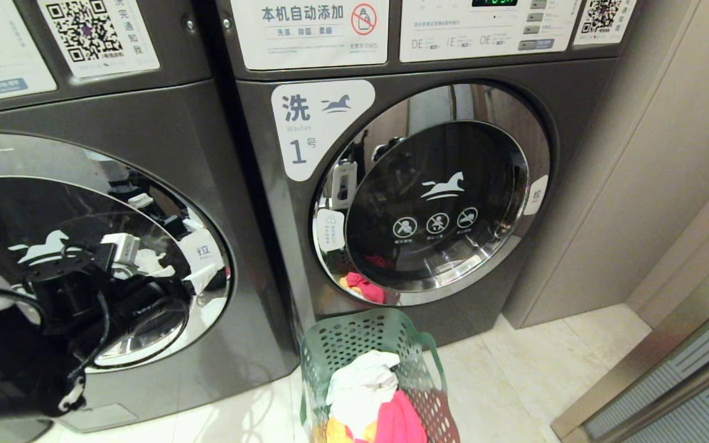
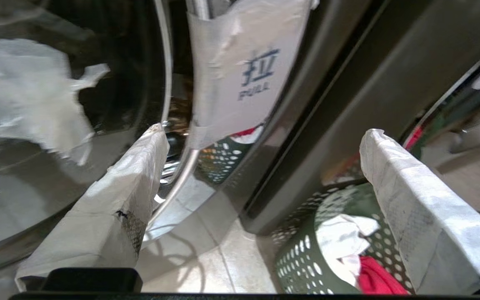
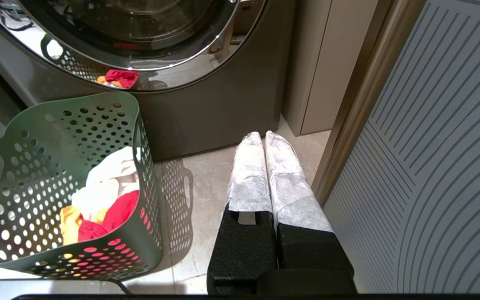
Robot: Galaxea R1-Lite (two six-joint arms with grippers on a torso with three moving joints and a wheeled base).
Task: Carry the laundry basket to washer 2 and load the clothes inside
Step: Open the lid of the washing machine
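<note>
Fingers: the left gripper has its two white-wrapped fingers spread wide, nothing between them; it sits close in front of the door of the left-hand washer, beside the white "PULL" tab on the door's chrome rim. In the head view the left arm shows as a dark mass low in front of that door.

The right gripper hangs parked over the floor tiles, fingers pressed together, holding nothing, between the basket and the striped panel.

Laundry basket: dark green, perforated, standing upright on the floor just in front of the gap between the two machines, apart from both grippers. Clothes lie inside: white on top, pinkish-red and yellow-orange beneath. None loaded yet.

Washers: the right-hand machine carries the label with numeral 1, door shut. The left-hand machine's number is not in view; judged to be washer 2 by elimination. Its door looks closed.

Step in hand (judgement): carrying is done; door opening on the left-hand washer is under way, at the approach stage.

Next move calls for: bringing the open fingers around the door edge at the PULL tab, closing on it, then pulling outward along the door's swing. Risk: slipping off the smooth chrome rim.
</note>
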